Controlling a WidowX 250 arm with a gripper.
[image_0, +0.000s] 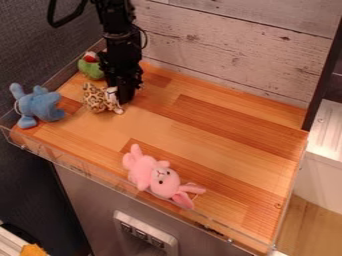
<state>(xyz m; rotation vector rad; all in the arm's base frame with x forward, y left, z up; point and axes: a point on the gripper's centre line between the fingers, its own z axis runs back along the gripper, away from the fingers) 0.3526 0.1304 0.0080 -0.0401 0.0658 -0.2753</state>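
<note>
Where gripper hangs, spotted plush toy lies right beside it.

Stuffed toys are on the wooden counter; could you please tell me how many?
4: a pink rabbit near the front edge, a blue toy at left, a spotted toy beside the gripper, a green toy behind. The arm may hide more.

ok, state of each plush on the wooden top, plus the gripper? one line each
Gripper: lowered at the spotted plush; grip cannot be confirmed.
Spotted plush: on the wood, right by the gripper.
Green plush: near the far left corner, partly hidden by the arm.
Blue plush: at the left edge, limbs spread.
Pink rabbit: lying face up near the front edge.
</note>
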